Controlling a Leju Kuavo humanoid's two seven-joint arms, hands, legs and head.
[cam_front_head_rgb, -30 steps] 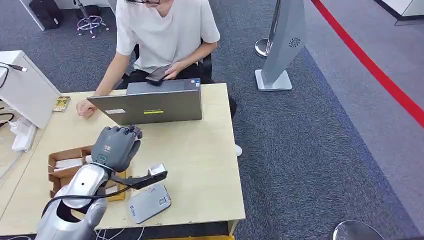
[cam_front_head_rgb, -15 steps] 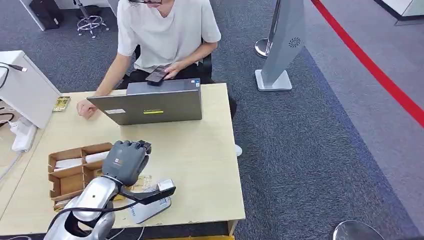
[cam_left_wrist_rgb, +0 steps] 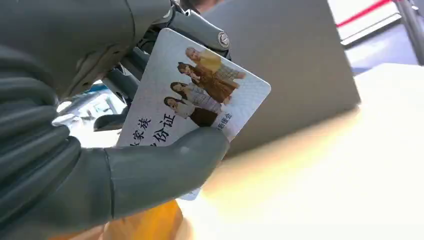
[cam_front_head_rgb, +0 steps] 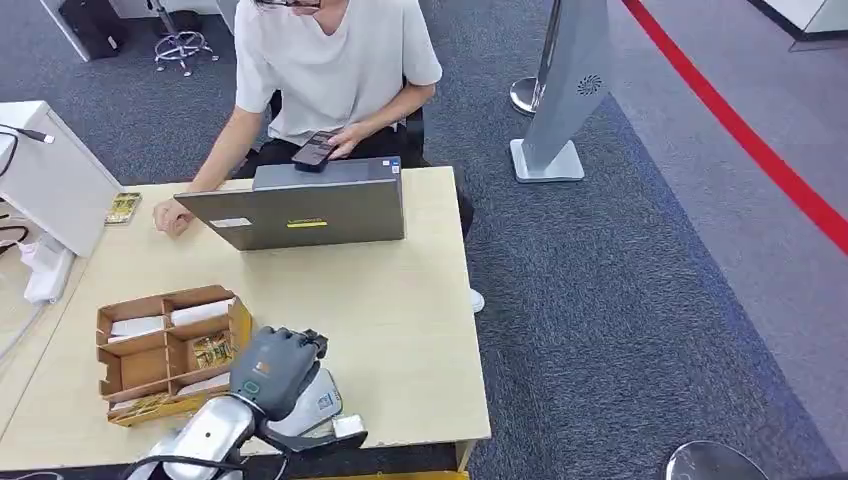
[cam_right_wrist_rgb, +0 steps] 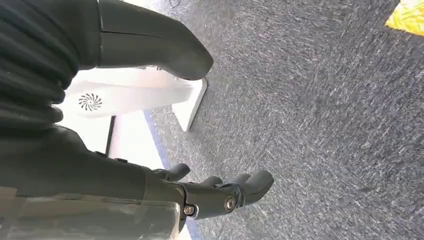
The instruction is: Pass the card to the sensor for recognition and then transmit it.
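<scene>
Card over the sensor — scan step under way.
I have the left hand (cam_front_head_rgb: 277, 367) pinching the card (cam_left_wrist_rgb: 195, 100) just above the sensor (cam_front_head_rgb: 318, 398) — recognition and hand-over remain, I judge.

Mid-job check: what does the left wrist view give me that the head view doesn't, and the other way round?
Left wrist view alone: the card, printed with figures and text, pinched between the left hand's thumb and fingers. Head view alone: the grey sensor under the left hand, the cardboard tray, a seated person holding a phone. Both: the left hand, the laptop and the table.
</scene>
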